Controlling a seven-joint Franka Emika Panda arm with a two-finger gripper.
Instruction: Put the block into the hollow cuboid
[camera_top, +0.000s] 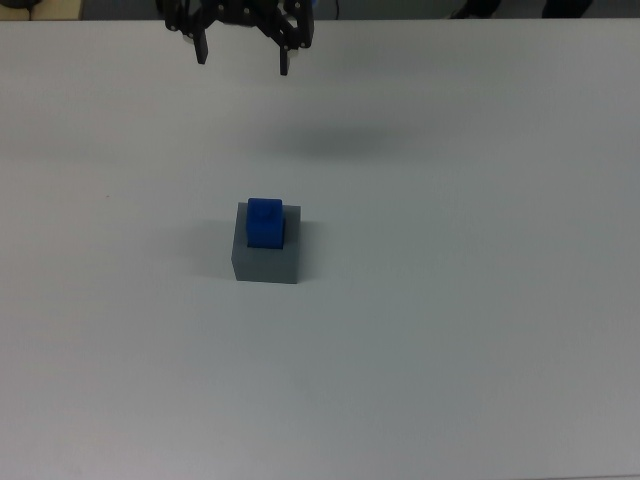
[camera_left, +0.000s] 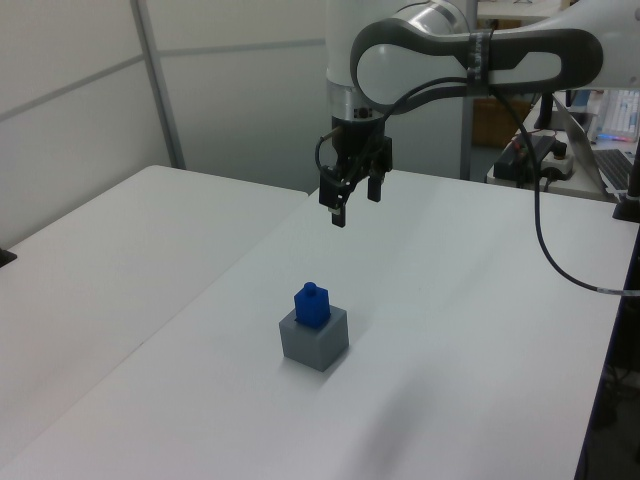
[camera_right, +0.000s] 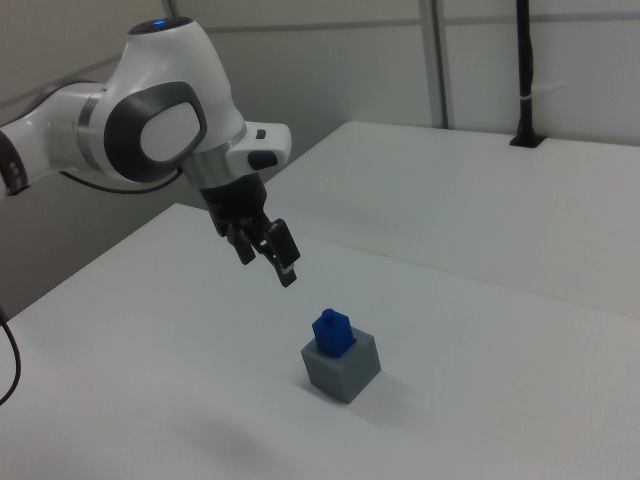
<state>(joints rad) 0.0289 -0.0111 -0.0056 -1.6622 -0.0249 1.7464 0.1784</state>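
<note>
Your block (camera_top: 265, 221) sits upright in the hollow cuboid (camera_top: 266, 260), top poking out; your pincer (camera_top: 241, 55) hangs spread wide, empty, at twelve o'clock above the worktop (camera_top: 480, 300).

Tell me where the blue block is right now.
The blue block sits in the top of the grey box, sticking out above it, near the middle of the white table in the top view, with nothing touching it.

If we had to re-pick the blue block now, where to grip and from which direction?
Grip the blue block by its exposed upper half, descending from straight above. Its base sits in the grey box, whose walls cover the lower sides. The hand is open, raised and clear.
</note>
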